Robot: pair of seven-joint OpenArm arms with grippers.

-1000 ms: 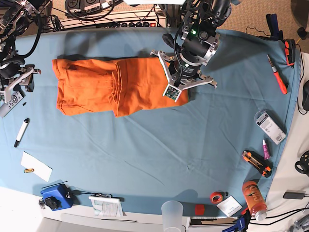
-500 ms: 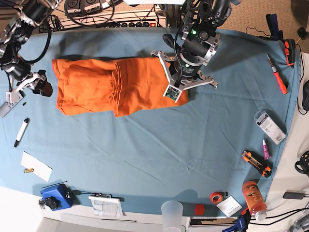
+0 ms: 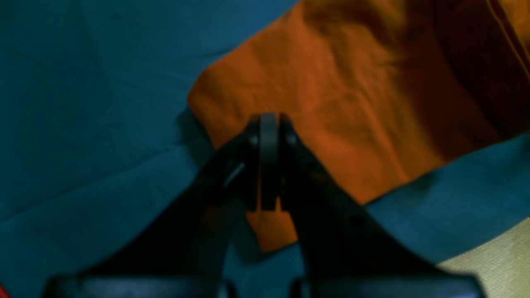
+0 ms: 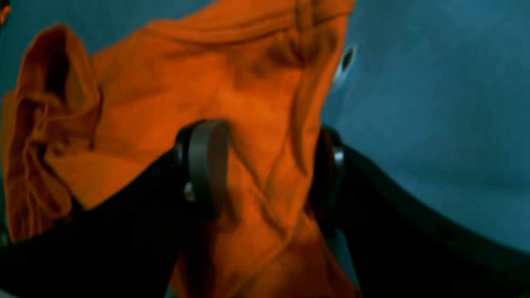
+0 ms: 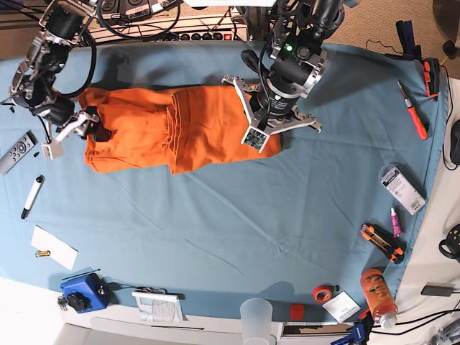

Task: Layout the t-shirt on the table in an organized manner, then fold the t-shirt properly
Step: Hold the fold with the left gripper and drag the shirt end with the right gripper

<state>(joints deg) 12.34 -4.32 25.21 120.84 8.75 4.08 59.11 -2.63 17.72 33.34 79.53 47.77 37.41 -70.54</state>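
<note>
The orange t-shirt (image 5: 215, 133) lay partly folded across the far half of the table (image 5: 215, 244), a raised fold near its middle. The right end effector (image 4: 267, 169) hung with its fingers spread over the shirt's outer edge. The left end effector (image 3: 268, 165), fingertips pressed together, hovered over the opposite end.

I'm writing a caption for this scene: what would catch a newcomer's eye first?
Probably the bright orange t-shirt, lying bunched and partly folded across the upper left of the blue table in the base view. Next come the two dark robot grippers: the left gripper over the shirt's right end, the right gripper open at its left end.
</note>
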